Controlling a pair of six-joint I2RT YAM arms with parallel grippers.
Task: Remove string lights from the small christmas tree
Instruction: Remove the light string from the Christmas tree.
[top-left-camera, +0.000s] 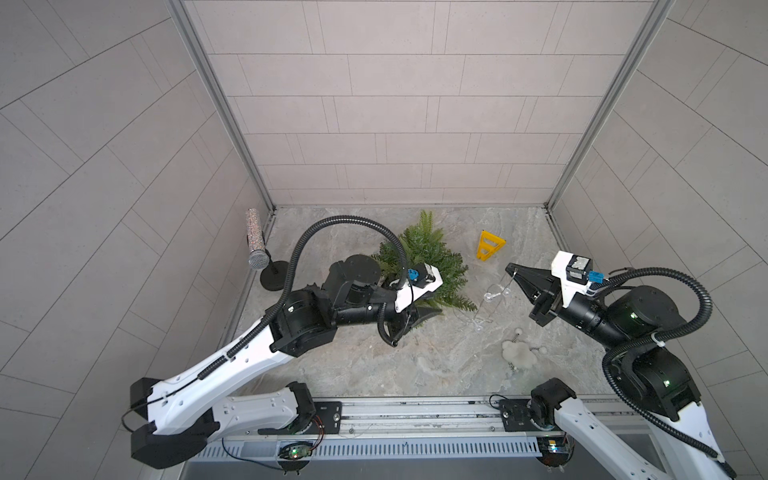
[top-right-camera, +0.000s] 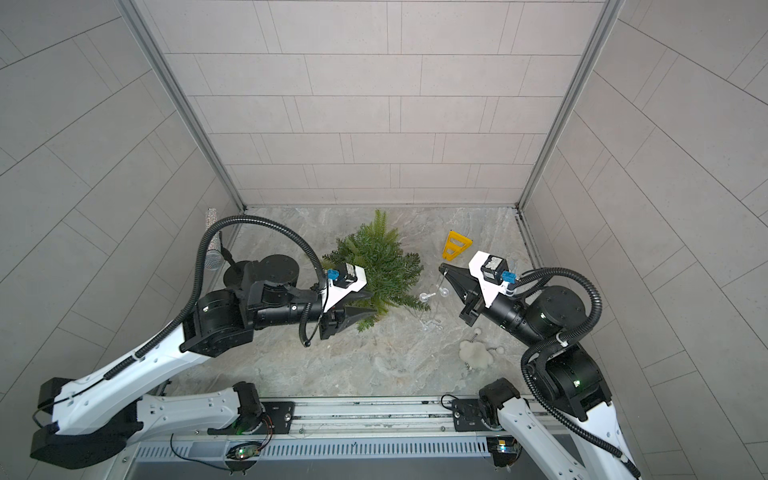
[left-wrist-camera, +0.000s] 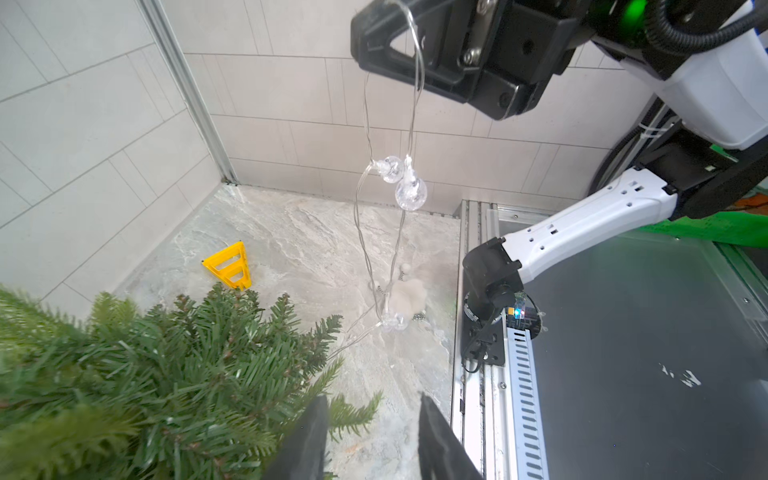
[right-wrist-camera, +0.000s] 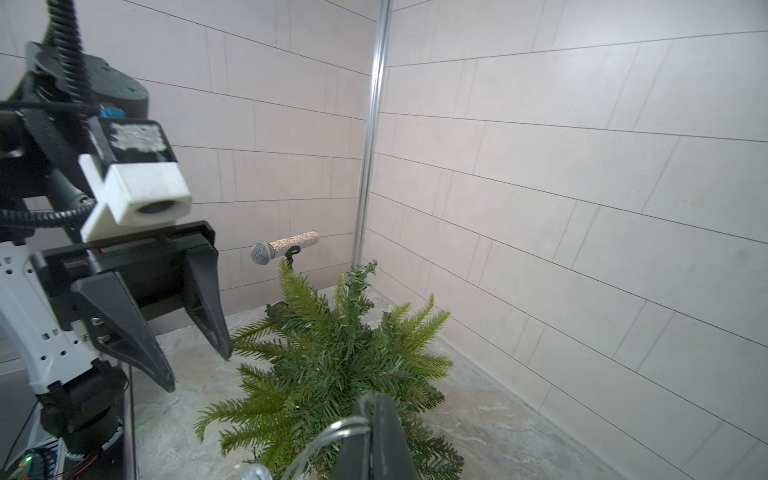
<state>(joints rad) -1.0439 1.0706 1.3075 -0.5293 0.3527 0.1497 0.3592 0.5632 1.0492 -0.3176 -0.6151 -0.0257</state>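
The small christmas tree (top-left-camera: 419, 257) (top-right-camera: 374, 262) stands on the marble table near the back. My right gripper (top-left-camera: 509, 268) (right-wrist-camera: 374, 399) is raised to the tree's right and shut on the string lights (top-left-camera: 488, 297), a thin wire with clear bulbs (left-wrist-camera: 410, 193). The wire hangs in loops down to the table. In the left wrist view a strand runs from a bulb on the table toward the tree's lower branches (left-wrist-camera: 232, 365). My left gripper (top-left-camera: 428, 309) (left-wrist-camera: 372, 399) is open at the tree's front edge, with one frond tip between its fingers.
A yellow plastic triangle (top-left-camera: 486, 247) lies behind the right gripper. A fluffy white pom-pom keychain (top-left-camera: 515, 351) lies in front of the hanging wire. A glittery microphone on a black stand (top-left-camera: 257, 241) is at the back left. The arms' metal rail (top-left-camera: 415, 411) borders the front.
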